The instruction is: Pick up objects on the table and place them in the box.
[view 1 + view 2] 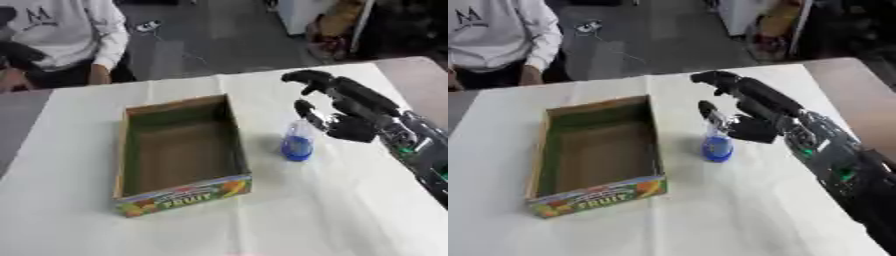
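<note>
A small clear bottle with blue liquid in its lower part (pixel 297 143) stands upright on the white tablecloth, just right of the cardboard box (pixel 124 150). The box is open on top, has a colourful "FRUIT" print on its near wall, and holds nothing that I can see. My right hand (pixel 350 112) comes in from the right and hovers well above the bottle, fingers spread and slightly curved. The fingers are not closed round the bottle. My left hand shows only in part, at the upper left edge of the left eye view.
The white tablecloth (pixel 289 215) covers the table, with bare cloth in front of and to the right of the box. A person in a white sweatshirt (pixel 66 30) sits at the far left edge, away from the objects.
</note>
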You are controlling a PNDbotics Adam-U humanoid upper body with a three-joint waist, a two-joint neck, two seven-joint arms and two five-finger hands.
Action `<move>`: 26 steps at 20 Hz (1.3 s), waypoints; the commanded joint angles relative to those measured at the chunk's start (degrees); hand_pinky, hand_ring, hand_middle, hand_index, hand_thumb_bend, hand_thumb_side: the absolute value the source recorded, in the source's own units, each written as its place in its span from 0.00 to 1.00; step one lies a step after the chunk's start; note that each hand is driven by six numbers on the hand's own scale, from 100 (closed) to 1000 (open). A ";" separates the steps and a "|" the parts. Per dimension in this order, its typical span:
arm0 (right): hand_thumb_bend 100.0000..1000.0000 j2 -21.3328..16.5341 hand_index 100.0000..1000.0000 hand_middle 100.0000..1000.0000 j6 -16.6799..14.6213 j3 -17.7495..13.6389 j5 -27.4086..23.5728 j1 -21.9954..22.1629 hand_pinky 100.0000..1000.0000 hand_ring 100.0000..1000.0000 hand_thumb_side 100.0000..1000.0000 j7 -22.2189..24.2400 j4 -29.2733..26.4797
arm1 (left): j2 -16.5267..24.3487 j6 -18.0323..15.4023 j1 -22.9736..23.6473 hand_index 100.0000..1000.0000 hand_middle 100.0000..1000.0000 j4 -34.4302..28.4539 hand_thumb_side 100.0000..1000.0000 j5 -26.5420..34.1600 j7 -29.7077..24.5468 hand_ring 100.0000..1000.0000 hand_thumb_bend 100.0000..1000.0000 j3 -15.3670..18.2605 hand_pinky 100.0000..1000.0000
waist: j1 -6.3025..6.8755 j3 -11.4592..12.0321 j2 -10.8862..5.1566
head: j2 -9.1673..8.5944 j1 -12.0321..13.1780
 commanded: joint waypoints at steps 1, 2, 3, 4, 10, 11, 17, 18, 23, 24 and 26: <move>0.01 1.09 1.00 0.89 1.37 0.42 2.36 -1.33 0.74 0.94 1.00 -1.75 2.24 | 0.55 -0.27 -0.30 0.81 0.78 -0.98 0.85 -0.04 -0.39 0.51 0.07 -0.02 0.44 | 0.00 -0.08 -0.78 | -0.82 -1.28; 0.00 1.44 1.00 0.89 1.43 0.68 2.92 -1.34 0.74 0.94 1.00 -1.86 2.69 | 0.55 -0.37 -0.30 0.81 0.78 -0.98 0.85 -0.01 -0.47 0.51 0.07 -0.05 0.44 | 0.02 -0.10 -0.77 | -0.81 -1.28; 0.00 1.70 1.00 0.90 1.39 0.84 3.29 -1.37 0.73 0.94 1.00 -1.93 3.02 | 0.55 -0.43 -0.29 0.81 0.78 -0.98 0.85 0.01 -0.51 0.51 0.07 -0.06 0.44 | 0.04 -0.11 -0.77 | -0.78 -1.24; 0.00 2.00 1.00 0.90 1.21 1.05 3.31 -1.45 0.73 0.94 1.00 -1.86 3.23 | 0.55 -0.45 -0.28 0.81 0.78 -0.98 0.85 0.03 -0.53 0.51 0.07 -0.05 0.44 | 0.06 -0.09 -0.76 | -0.72 -1.11; 0.00 2.88 1.00 0.92 -2.88 2.41 -0.26 -2.42 0.71 0.94 1.00 1.72 1.86 | 0.46 -0.41 -0.50 0.81 0.78 -0.98 0.85 0.09 -0.64 0.51 0.07 -0.15 0.44 | 0.08 0.05 -0.66 | -0.68 -0.72; 0.00 3.06 1.00 0.91 -3.19 2.49 -0.71 -2.59 0.71 0.94 1.00 2.37 1.62 | 0.44 -0.41 -0.57 0.81 0.78 -0.98 0.85 0.11 -0.64 0.51 0.07 -0.16 0.44 | 0.08 0.08 -0.64 | -0.68 -0.59; 0.00 4.80 1.00 0.92 -3.20 3.72 -2.01 -3.19 0.72 0.94 1.00 5.01 -0.06 | 0.22 -0.44 -1.32 0.81 0.78 -0.98 0.84 0.41 -0.64 0.51 0.07 -0.20 0.44 | 0.09 0.41 -0.44 | -0.71 1.97; 0.00 4.92 1.00 0.92 -3.22 3.87 -1.89 -3.21 0.72 0.94 1.00 5.38 -0.26 | 0.20 -0.45 -1.48 0.81 0.78 -0.98 0.84 0.47 -0.66 0.51 0.07 -0.22 0.44 | 0.06 0.49 -0.41 | -0.71 2.33; 0.00 5.23 1.00 0.93 -3.54 4.08 -0.41 -3.16 0.74 0.95 1.00 6.58 -0.10 | 0.12 -0.43 -1.95 0.81 0.78 -0.98 0.84 0.66 -0.90 0.51 0.08 -0.39 0.44 | -0.09 0.76 -0.29 | -0.92 2.80; 0.00 5.29 1.00 0.93 -3.56 4.00 -0.07 -3.14 0.74 0.95 1.00 6.62 0.14 | 0.10 -0.43 -2.01 0.81 0.78 -0.98 0.84 0.68 -0.91 0.51 0.08 -0.39 0.44 | -0.10 0.81 -0.26 | -0.97 2.82; 0.00 5.31 1.00 0.94 -3.79 3.76 0.97 -3.25 0.76 0.96 1.00 6.06 0.35 | 0.09 -0.43 -2.05 0.81 0.78 -0.98 0.84 0.70 -0.91 0.51 0.08 -0.37 0.44 | -0.11 0.84 -0.24 | -1.00 2.82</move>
